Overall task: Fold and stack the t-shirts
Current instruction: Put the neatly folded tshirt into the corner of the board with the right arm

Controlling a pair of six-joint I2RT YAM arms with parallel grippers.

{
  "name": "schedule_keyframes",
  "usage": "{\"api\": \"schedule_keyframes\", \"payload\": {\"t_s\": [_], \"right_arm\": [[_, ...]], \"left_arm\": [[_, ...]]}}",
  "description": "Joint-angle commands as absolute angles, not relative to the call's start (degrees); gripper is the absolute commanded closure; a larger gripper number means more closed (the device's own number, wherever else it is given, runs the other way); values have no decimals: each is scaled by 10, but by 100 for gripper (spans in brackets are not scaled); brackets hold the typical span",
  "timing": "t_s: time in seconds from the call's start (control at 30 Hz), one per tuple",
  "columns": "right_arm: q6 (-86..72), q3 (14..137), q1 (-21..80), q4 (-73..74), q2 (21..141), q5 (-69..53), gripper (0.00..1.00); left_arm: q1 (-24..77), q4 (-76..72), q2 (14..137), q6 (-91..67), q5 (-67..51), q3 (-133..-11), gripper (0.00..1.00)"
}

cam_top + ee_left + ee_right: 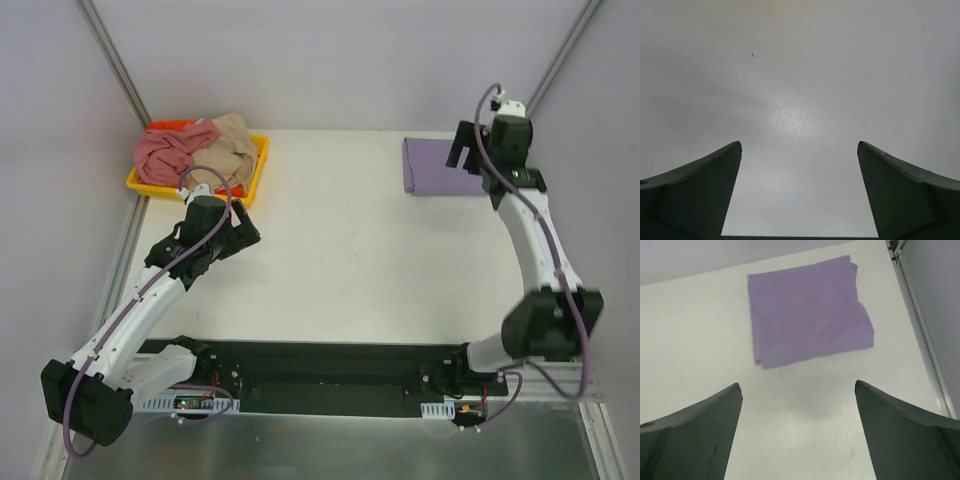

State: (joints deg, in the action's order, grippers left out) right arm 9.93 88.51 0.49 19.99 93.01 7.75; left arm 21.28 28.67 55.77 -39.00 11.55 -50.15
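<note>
lavender t-shirt folded — pink t-shirt, beige t-shirt crumpled in tray

Your table was a plain white top with a few faint scuffs and specks showing in the wrist views. The lavender t-shirt lay flat on it at the far right, folded into a tidy rectangle, near the right-hand edge. You had the yellow tray sitting straight on the surface in the far left corner, well apart from that shirt. A black base plate ran along the near edge.
</note>
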Motion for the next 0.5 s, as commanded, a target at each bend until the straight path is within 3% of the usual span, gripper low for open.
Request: {"api": "schedule_keyframes", "payload": {"t_s": [0.0, 0.2, 0.47], "right_arm": [[-27, 621, 22, 129, 722, 47, 4], [-83, 336, 65, 71, 489, -14, 4], [-24, 235, 67, 77, 327, -11, 4]], "left_arm": [[212, 266, 548, -408, 65, -482, 1], [212, 248, 520, -415, 69, -438, 1], [212, 241, 453, -418, 81, -383, 1]]}}
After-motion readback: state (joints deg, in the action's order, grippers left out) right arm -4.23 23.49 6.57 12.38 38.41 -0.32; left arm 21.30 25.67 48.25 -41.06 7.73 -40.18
